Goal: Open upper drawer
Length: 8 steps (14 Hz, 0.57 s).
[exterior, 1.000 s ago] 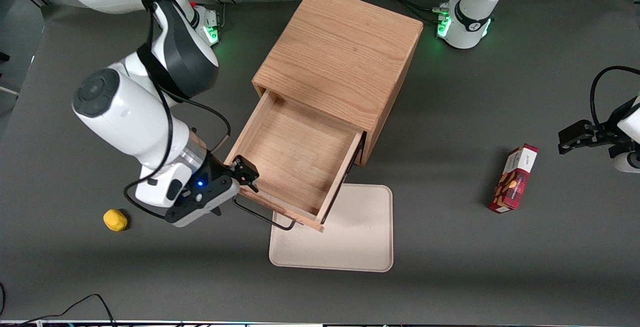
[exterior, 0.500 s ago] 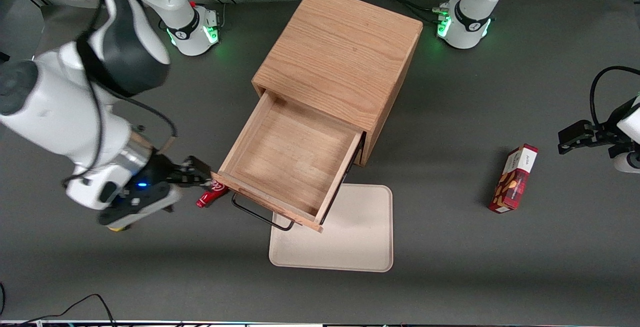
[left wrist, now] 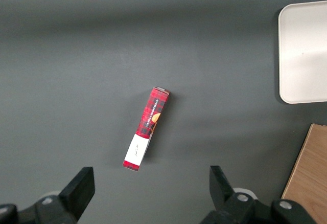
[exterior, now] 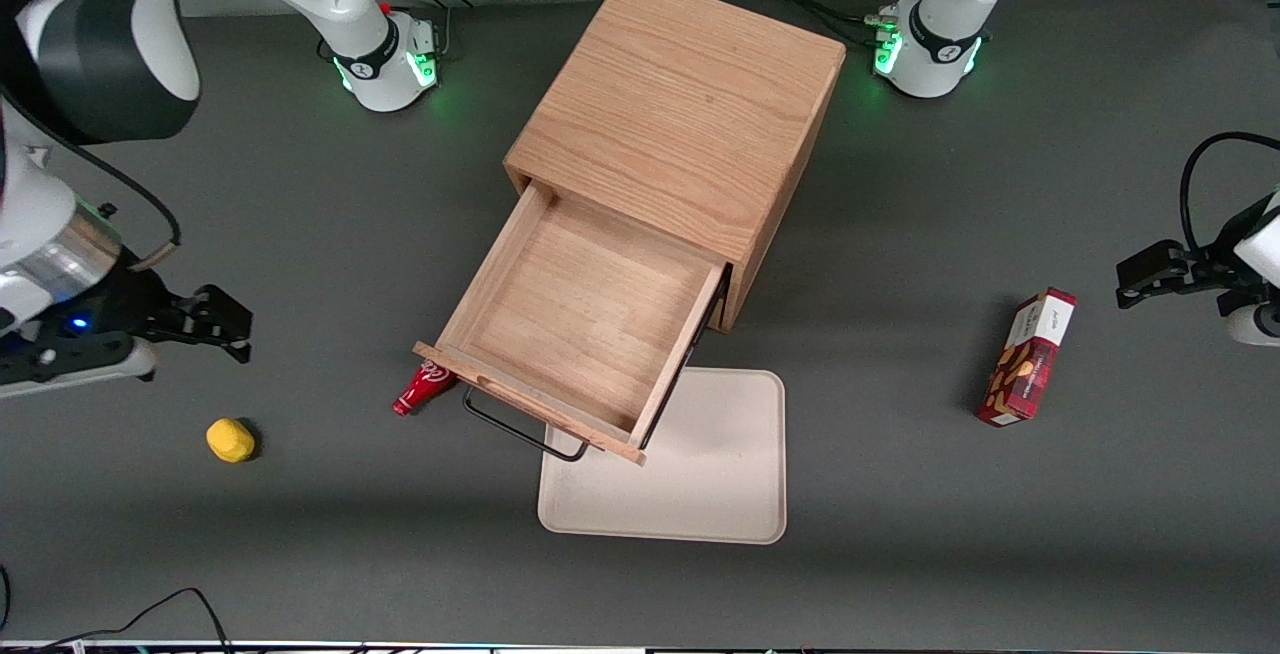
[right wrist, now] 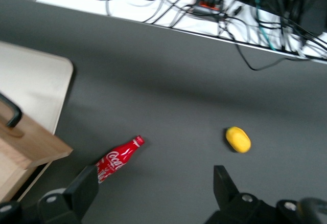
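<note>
The upper drawer is a light-oak tray, pulled well out of the oak cabinet toward the front camera. It is empty. Its thin black bar handle hangs off the front edge. A corner of the drawer front and a bit of the handle show in the right wrist view. My gripper is open and empty, well away from the drawer toward the working arm's end of the table, above the bare mat. Its fingers stand wide apart. The lower drawer is hidden under the upper one.
A small red cola bottle lies on the mat beside the drawer's front corner. A yellow lump lies nearer the camera than my gripper. A beige tray lies under the drawer front. A red box lies toward the parked arm's end.
My gripper has left the drawer's front corner and pulled away from the drawer toward the working arm's end of the table. The red bottle has come into view. The drawer stays open.
</note>
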Each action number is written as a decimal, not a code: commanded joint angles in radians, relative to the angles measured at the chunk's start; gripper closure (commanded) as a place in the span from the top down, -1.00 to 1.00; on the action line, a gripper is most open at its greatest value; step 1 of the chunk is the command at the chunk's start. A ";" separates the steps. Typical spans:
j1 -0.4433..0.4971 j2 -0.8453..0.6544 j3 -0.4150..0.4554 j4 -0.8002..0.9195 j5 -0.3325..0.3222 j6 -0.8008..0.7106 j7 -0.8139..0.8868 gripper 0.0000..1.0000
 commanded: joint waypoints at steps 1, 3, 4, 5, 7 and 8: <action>-0.027 -0.146 0.006 -0.193 -0.025 0.069 0.112 1.00; -0.033 -0.198 -0.020 -0.239 -0.023 0.070 0.122 1.00; -0.033 -0.220 -0.044 -0.259 -0.019 0.066 0.123 1.00; -0.033 -0.238 -0.075 -0.270 0.003 0.058 0.119 1.00; -0.027 -0.231 -0.124 -0.250 0.018 0.014 0.109 1.00; -0.027 -0.223 -0.127 -0.229 0.018 -0.020 0.111 1.00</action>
